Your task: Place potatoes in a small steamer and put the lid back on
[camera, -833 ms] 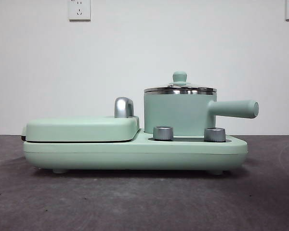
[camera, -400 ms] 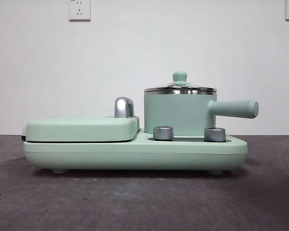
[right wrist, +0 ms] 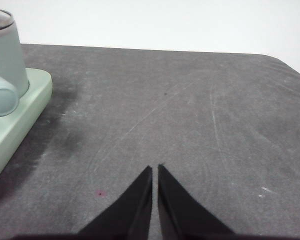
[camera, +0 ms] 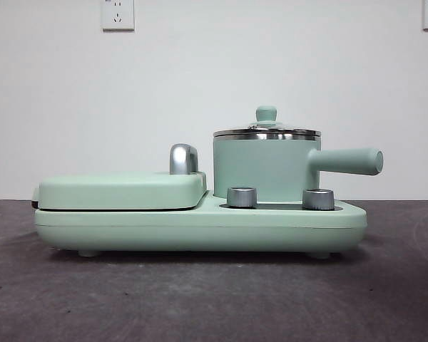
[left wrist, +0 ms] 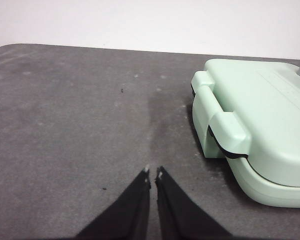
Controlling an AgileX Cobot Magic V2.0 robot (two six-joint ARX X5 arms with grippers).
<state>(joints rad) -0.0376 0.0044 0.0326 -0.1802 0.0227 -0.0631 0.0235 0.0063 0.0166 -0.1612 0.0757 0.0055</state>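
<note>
The small steamer (camera: 266,169), a mint-green pot with a steel rim and a stubby side handle (camera: 348,161), stands on the right half of a mint-green cooker base (camera: 200,226). The glass lid (camera: 267,131) with its green knob sits on the pot. No potato shows in any view. My left gripper (left wrist: 153,173) is shut and empty above bare table, beside the cooker's grill end. My right gripper (right wrist: 155,168) is shut and empty above bare table; the pot (right wrist: 5,60) is off to its side. Neither gripper shows in the front view.
A flat green grill cover (camera: 121,191) with a chrome handle (camera: 183,159) fills the cooker's left half; it also shows in the left wrist view (left wrist: 260,125). Two steel knobs (camera: 242,197) stand in front of the pot. The dark grey table (camera: 200,299) meets a white wall behind.
</note>
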